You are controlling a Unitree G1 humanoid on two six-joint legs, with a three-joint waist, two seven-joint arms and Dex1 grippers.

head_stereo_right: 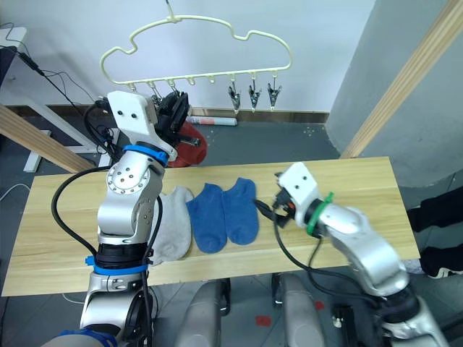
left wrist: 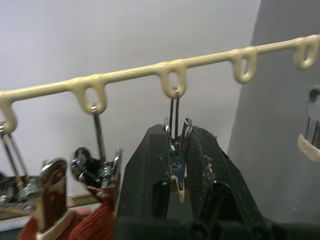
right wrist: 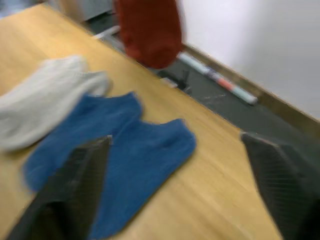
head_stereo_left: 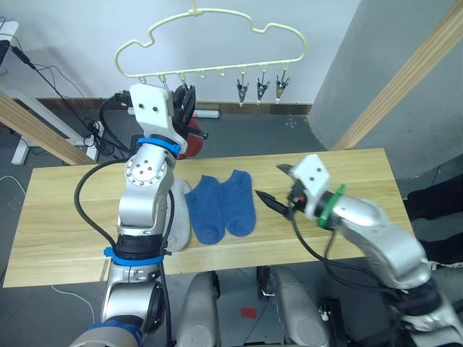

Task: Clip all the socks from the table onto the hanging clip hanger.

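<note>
The pale yellow clip hanger (head_stereo_left: 217, 71) hangs above the far side of the table (head_stereo_left: 347, 166). My left gripper (left wrist: 176, 165) is raised to its bottom bar and shut on a metal clip (left wrist: 175, 142). Beside that clip, rust red socks (left wrist: 100, 222) hang from neighbouring clips. Two blue socks (head_stereo_left: 221, 208) lie side by side mid-table, with a light grey sock (head_stereo_right: 172, 224) to their left, partly hidden by my left arm. My right gripper (head_stereo_left: 273, 184) hovers open just right of the blue socks, holding nothing.
Three free clips (head_stereo_left: 260, 88) hang at the hanger's right end. Slanted wooden beams stand at the right (head_stereo_left: 412, 72) and left (head_stereo_left: 36, 130). Cables and a tube (head_stereo_right: 213, 121) lie on the floor beyond the table.
</note>
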